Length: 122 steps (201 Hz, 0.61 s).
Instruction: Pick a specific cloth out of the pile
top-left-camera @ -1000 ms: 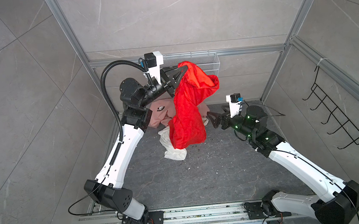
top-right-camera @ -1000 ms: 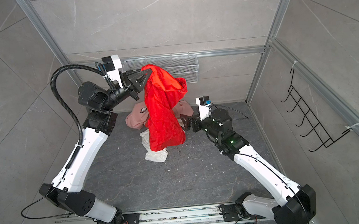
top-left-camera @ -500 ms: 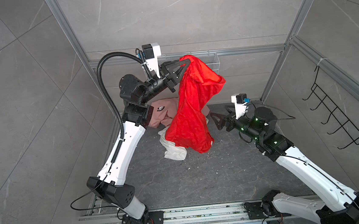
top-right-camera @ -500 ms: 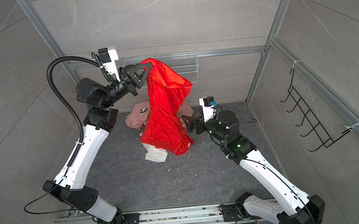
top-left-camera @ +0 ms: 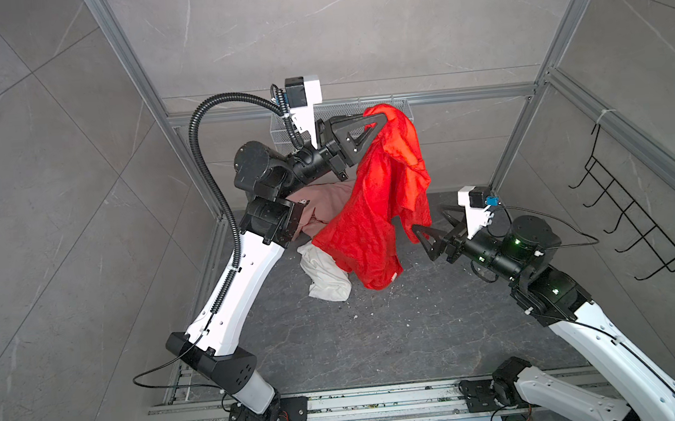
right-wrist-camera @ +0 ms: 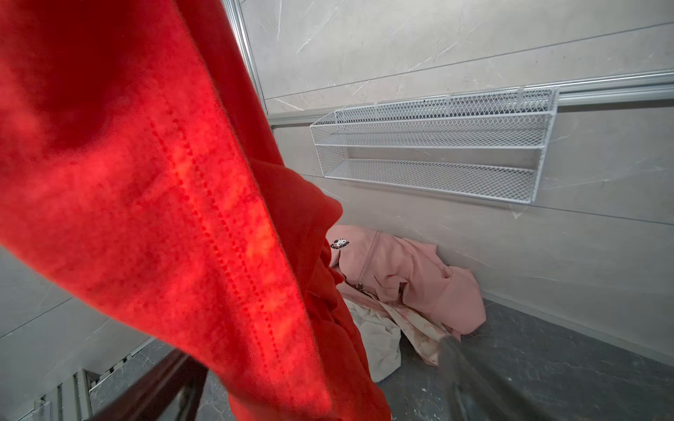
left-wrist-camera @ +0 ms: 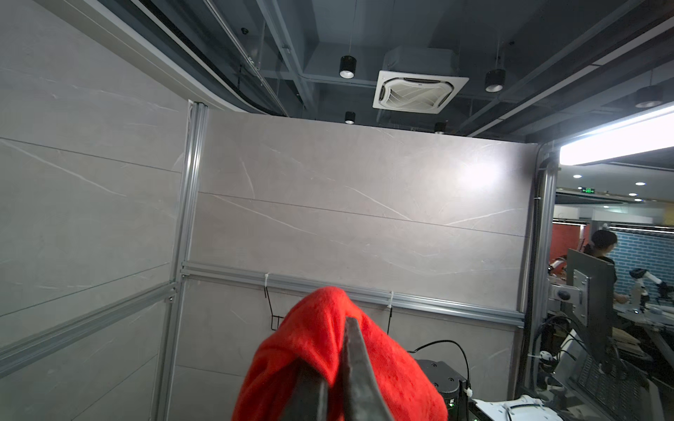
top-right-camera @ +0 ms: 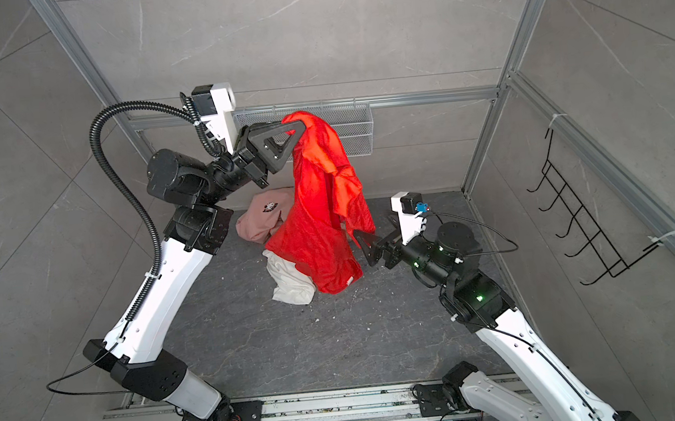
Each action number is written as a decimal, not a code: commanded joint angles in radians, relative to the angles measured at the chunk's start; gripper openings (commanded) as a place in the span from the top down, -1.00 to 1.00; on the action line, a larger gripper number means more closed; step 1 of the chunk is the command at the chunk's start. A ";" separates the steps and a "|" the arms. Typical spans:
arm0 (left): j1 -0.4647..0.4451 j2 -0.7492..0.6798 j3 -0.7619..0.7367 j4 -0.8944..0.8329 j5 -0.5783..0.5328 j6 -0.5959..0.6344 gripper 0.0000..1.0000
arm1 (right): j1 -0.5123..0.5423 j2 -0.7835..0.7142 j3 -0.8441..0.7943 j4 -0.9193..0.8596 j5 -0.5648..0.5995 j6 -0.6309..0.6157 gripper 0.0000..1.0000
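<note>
A white wire basket (top-right-camera: 352, 133) is hanging on the back wall, above the back edge of the desk (top-right-camera: 298, 348). In both top views the top of the cloth (top-right-camera: 320, 221) is covering one part of this basket. The right wrist view is showing its whole length (right-wrist-camera: 430, 145).

The left claw (top-right-camera: 301, 125) is holding the cloth high over the back half of the desk, pinching a bunch of it between closed fingers. The cloth is bright red and thin. It is hanging down in long folds, and its lower hem is lying over the white garment (top-right-camera: 292, 284) of the pile (top-right-camera: 272, 242), which is sitting at the back edge. If the hem is touching that garment, I cannot tell.

Only the top views are showing the small white tag (top-left-camera: 393, 276) at the lowest corner of the cloth. Only the right wrist view is showing the stitched seam line on the red fabric (right-wrist-camera: 204, 218) and a cream garment (right-wrist-camera: 419, 324) between the white one and the pink garment (right-wrist-camera: 408, 273). The pink one is carrying a black-and-white badge (right-wrist-camera: 340, 243). The left wrist view is looking over the wall to the ceiling, with red fabric (left-wrist-camera: 317, 346) bulging around the closed fingers.

The right claw (top-left-camera: 428, 218) is standing wide open near the right side of the cloth, with a hanging fold between its fingers, and it is gripping nothing.
</note>
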 commanded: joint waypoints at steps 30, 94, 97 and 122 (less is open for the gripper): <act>-0.091 -0.005 0.092 0.024 -0.027 0.041 1.00 | 0.001 -0.086 -0.006 -0.089 0.018 -0.039 -1.00; -0.166 0.035 0.181 -0.003 -0.038 0.034 1.00 | 0.002 -0.199 -0.070 -0.057 -0.022 -0.055 -1.00; -0.168 0.036 0.185 -0.003 -0.038 0.030 1.00 | 0.000 -0.201 -0.074 -0.053 -0.028 -0.056 -0.99; -0.180 0.053 0.208 0.000 -0.039 0.018 1.00 | 0.000 -0.186 -0.083 -0.023 -0.096 -0.051 -1.00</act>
